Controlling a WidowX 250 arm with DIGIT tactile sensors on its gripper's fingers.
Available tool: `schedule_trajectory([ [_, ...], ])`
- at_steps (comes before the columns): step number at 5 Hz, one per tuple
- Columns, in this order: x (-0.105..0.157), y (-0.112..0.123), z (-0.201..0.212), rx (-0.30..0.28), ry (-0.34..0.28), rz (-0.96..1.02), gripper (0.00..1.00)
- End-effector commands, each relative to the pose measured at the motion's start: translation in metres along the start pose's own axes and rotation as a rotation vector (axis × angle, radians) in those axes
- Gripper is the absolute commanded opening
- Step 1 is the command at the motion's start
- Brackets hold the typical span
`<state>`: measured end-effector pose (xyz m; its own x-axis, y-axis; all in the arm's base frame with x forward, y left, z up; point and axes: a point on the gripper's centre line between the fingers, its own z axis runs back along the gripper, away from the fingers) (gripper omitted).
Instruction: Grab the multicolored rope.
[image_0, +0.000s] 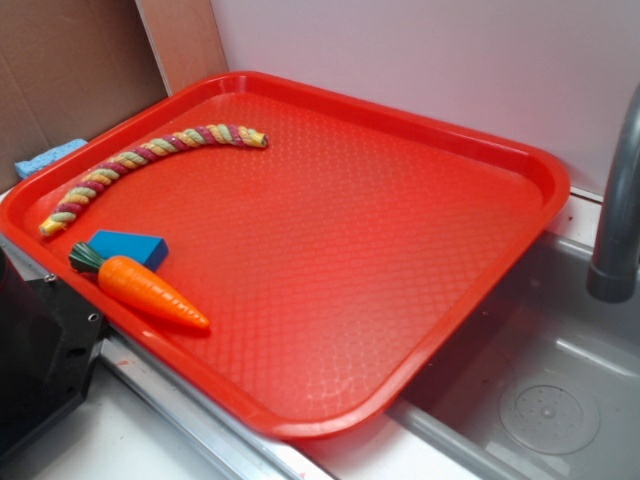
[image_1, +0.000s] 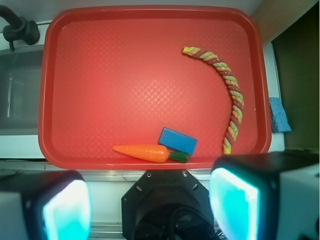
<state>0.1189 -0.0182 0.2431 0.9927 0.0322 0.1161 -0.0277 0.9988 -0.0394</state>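
The multicolored rope (image_0: 150, 165) lies curved along the back left of the red tray (image_0: 420, 140). In the wrist view the rope (image_1: 227, 85) runs down the tray's right side. My gripper (image_1: 150, 207) is open and empty, high above the robot base, off the tray's near edge. Its two cyan-padded fingers (image_1: 67, 210) stand wide apart at the bottom of the wrist view. The gripper is out of the exterior view.
An orange toy carrot (image_0: 150, 290) and a blue block (image_0: 130, 247) lie near the tray's front left edge. A blue sponge (image_0: 48, 157) sits behind the tray. A grey faucet (image_0: 620, 200) and sink basin (image_0: 540, 390) are to the right. The black robot base (image_0: 40, 360) is at the lower left.
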Motion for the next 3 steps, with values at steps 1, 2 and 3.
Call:
schedule_trajectory([
  [1,0.0,0.0,0.0,0.0,0.0,0.0,1.0],
  [2,0.017,0.012,-0.016,0.021,-0.03,0.014,1.0],
  [3,0.037,0.029,-0.033,0.026,-0.051,-0.054,1.0],
])
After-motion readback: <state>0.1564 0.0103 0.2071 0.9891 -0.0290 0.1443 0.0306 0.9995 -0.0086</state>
